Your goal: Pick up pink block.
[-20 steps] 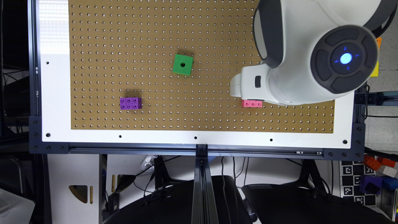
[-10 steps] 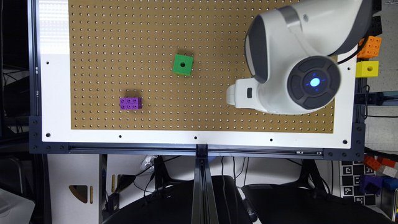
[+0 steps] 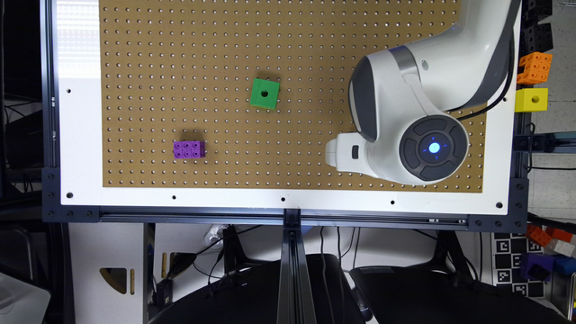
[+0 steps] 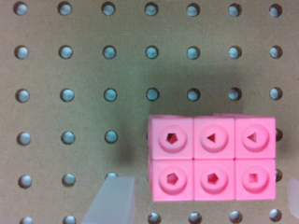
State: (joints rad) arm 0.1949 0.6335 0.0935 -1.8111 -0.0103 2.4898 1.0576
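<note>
Swung over the last second toward the counter (image 3: pixel 81 135) edge that runs along the bottom of the exterior view, near that view's right corner, arm (image 3: pixel 405 103) now covering the spot where the pink block lay in plain sight a second ago; seen from the wrist, pink block (image 4: pixel 211 158) flat on the brown pegboard (image 3: pixel 180 67), six-hole face up; end effector (image 4: pixel 203 200) spread wide, one pale finger (image 4: pixel 112 203) just beside one short end of the block and not touching, a sliver of the other past the far end; nothing gripped yet. Purple brick (image 3: pixel 189 149) and green cube (image 3: pixel 264 93) unmoved, well apart from the arm. Means, by judgement, approach done and alignment good; left to do: descend, close across the block's length, lift.
</note>
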